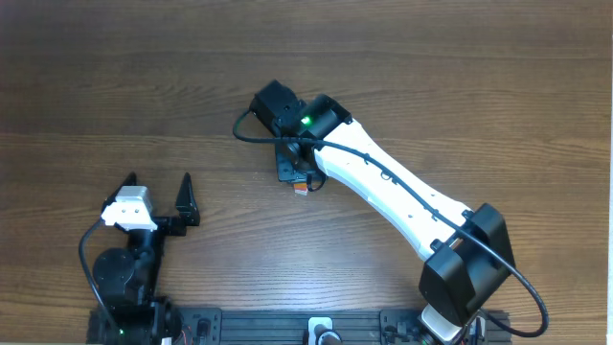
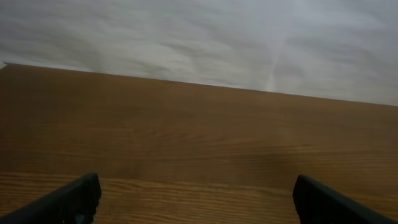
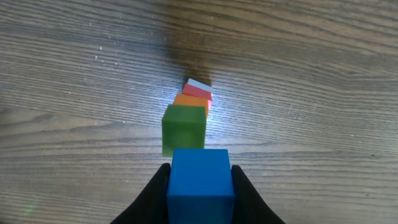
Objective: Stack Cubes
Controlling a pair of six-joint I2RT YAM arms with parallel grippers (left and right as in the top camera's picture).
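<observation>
A stack of cubes stands on the wooden table under my right arm: a green cube (image 3: 184, 127) on top, an orange cube (image 3: 190, 101) below it, a red cube (image 3: 198, 93) lower still and a pale one (image 3: 200, 84) at the bottom. My right gripper (image 3: 199, 186) is shut on a blue cube (image 3: 200, 182), held above and just beside the green one. In the top view the right gripper (image 1: 295, 165) sits at mid-table with a sliver of the red cube (image 1: 301, 190) showing beneath it. My left gripper (image 1: 160, 188) rests open near the left base, holding nothing.
Bare wooden table (image 1: 460, 96) spreads on all sides of the stack. A pale wall (image 2: 199, 37) rises past the table's far edge in the left wrist view. The arm bases and a black rail (image 1: 287, 326) line the front edge.
</observation>
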